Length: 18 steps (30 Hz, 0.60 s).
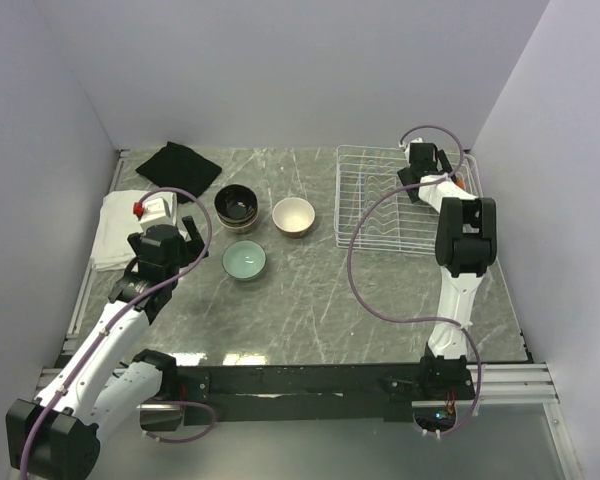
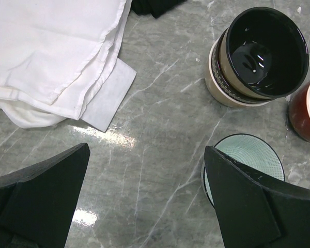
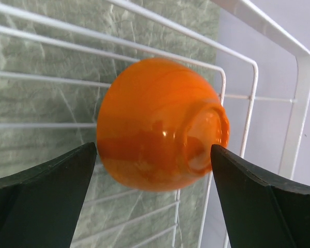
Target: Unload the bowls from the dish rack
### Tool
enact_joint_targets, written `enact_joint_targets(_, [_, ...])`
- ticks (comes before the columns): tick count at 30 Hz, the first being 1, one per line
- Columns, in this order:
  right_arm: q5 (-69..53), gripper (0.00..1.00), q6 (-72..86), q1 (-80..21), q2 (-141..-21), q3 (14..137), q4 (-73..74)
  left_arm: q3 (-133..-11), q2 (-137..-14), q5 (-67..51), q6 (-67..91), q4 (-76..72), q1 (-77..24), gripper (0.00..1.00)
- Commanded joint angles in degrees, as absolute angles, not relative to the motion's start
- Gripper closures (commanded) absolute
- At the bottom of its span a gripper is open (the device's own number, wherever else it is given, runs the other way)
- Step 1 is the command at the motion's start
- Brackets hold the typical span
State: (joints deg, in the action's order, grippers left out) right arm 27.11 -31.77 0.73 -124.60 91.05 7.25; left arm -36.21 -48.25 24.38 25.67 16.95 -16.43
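The white wire dish rack (image 1: 380,215) stands at the far right of the table. An orange bowl (image 3: 160,124) lies on its side in the rack's far right corner (image 3: 299,77), foot toward the right. My right gripper (image 1: 432,165) is open, its fingers on either side of the orange bowl, not touching it. Bowls stand on the table: a stack with a black-lined tan one (image 1: 236,207) (image 2: 258,54) on top, a cream one with a red outside (image 1: 293,216) (image 2: 306,111), and a pale green one (image 1: 244,262) (image 2: 250,157). My left gripper (image 1: 170,240) is open and empty over bare table, left of the green bowl.
A folded white cloth (image 1: 120,228) (image 2: 51,51) lies at the left with a black cloth (image 1: 180,166) behind it. Grey walls enclose the table on three sides, close behind the rack.
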Motion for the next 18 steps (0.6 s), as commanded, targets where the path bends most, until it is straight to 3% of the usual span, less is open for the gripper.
enact_joint_targets(1, [29.8, 0.00, -33.4, 0.5, -127.3, 94.5, 5.5, -35.9, -48.4, 25.3, 24.9, 14.6, -16.3, 0.01])
enact_joint_targets(11, [33.0, 0.01, -35.4, 0.4, -128.8, 92.0, 2.0, -35.9, -49.0, 25.2, 24.9, 14.7, -16.3, 0.01])
enact_joint_targets(14, [32.6, 0.10, -34.2, 0.4, -128.3, 91.9, 2.5, -36.0, -48.9, 25.3, 24.9, 14.6, -16.3, 0.00])
enact_joint_targets(18, [33.0, 0.31, -34.0, -1.5, -126.8, 90.6, 2.6, -35.9, -48.4, 25.2, 24.8, 14.6, -16.3, 0.01])
